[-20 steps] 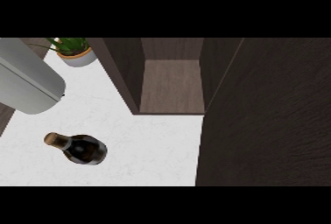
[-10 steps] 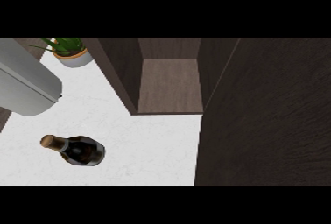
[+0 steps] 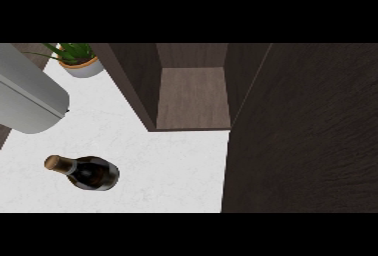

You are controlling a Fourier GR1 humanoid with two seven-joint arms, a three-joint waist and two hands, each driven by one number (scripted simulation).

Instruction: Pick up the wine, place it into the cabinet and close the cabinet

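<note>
Far left, a grey object (image 3: 29,97) is standing on the counter, and neither hand is showing, so can't tell what they're doing. The wine bottle (image 3: 87,172) is standing on the white counter (image 3: 170,165), nothing touching it. A potted plant (image 3: 76,61) is sitting behind. Right of those, the cabinet (image 3: 192,95) is sitting open, its door (image 3: 306,130) swinging toward the viewer.

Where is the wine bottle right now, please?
In the head view, the wine bottle stands on the white counter at lower left, before the open cabinet.

Grey object (image 3: 29,100) at upper left, neither hand in view.
</note>
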